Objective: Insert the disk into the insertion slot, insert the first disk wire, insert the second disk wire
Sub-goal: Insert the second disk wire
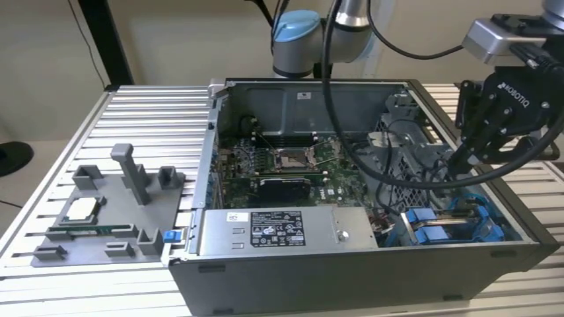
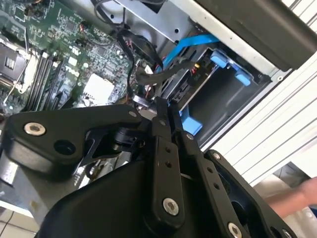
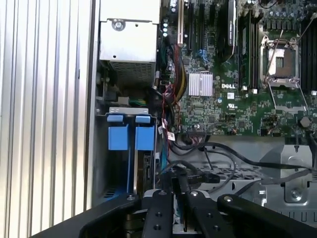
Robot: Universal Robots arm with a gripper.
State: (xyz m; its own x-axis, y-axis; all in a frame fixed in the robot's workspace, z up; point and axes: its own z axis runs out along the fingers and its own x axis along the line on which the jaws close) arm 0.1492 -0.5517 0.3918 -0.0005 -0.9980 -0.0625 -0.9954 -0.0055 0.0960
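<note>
Blue carrier tabs marked the disk [image 3: 130,138] seated in its bay at the computer case's [image 1: 352,277] four o'clock corner in the exterior view. The gripper [image 2: 163,116] hung above that bay, fingers [image 3: 168,208] pinched together on a black wire [image 2: 148,74]; a blue cable [image 2: 185,44] ran alongside the bay.

Matt black metal claw [image 1: 464,157], screw heads glinting on its links. Blue carrier [image 3: 128,136] reads as smooth plastic with a soft sheen. Case [image 1: 352,274] is dull grey sheet metal. Counter [image 1: 150,122] is ribbed, brushed aluminium. Black cables [image 3: 223,151] are glossy.
</note>
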